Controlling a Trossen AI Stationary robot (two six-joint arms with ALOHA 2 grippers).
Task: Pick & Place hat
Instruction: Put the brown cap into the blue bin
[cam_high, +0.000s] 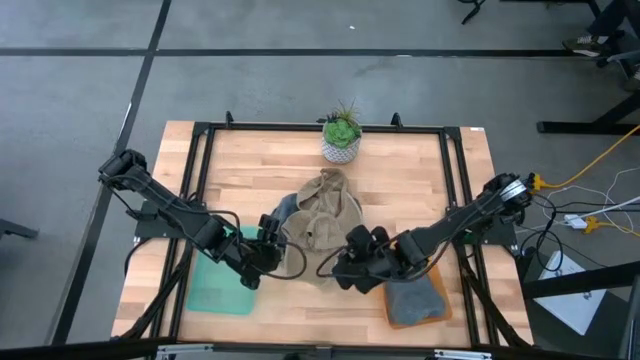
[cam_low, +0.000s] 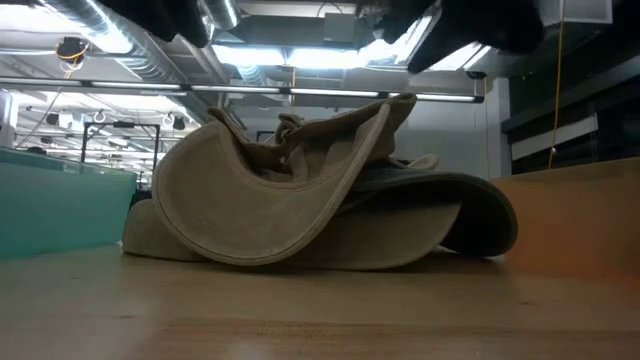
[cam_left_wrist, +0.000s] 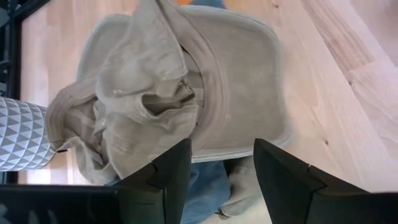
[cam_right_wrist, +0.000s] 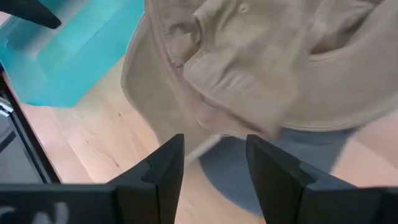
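Observation:
A pile of hats (cam_high: 322, 222) lies on the middle of the wooden table: tan caps on top, with a blue-grey hat (cam_high: 283, 208) under them. In the low view a tan brim (cam_low: 260, 225) curls up at the front, and the blue-grey brim (cam_low: 480, 205) rests on the table to its right. My left gripper (cam_left_wrist: 221, 168) stands open at the pile's left side, and beyond its fingers I see the tan cap (cam_left_wrist: 230, 81) and the blue cloth (cam_left_wrist: 205, 186). My right gripper (cam_right_wrist: 214, 165) stands open over the pile's near right edge, above tan cloth (cam_right_wrist: 261, 56) and the blue-grey brim (cam_right_wrist: 261, 171).
A teal tray (cam_high: 220, 285) lies at the near left, close under my left arm. An orange tray holding grey cloth (cam_high: 415, 300) lies at the near right. A potted plant in a white patterned pot (cam_high: 342, 140) stands at the far edge behind the pile.

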